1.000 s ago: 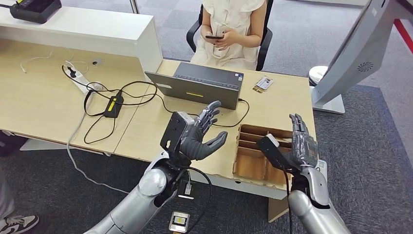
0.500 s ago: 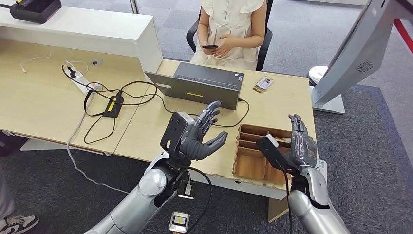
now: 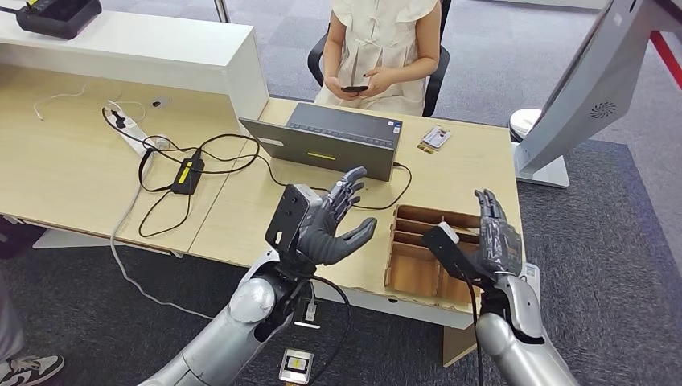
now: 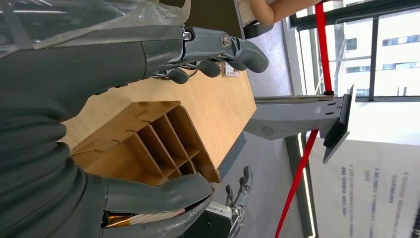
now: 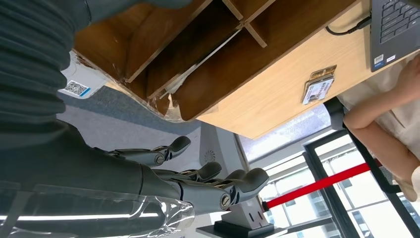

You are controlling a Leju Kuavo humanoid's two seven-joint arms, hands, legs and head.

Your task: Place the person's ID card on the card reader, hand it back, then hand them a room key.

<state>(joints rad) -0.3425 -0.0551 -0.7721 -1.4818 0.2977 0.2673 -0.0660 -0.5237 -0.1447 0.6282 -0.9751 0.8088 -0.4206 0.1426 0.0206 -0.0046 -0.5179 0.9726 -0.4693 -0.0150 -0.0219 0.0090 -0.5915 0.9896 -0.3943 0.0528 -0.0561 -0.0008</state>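
One person sits behind one light wooden desk, holding one dark phone. On the desk are one grey laptop, one ID card, one wooden divided tray, one white power strip and one black power adapter. Two robot hands, the left hand and the right hand, are raised with nothing in them.

No text is legible; QR label unreadable
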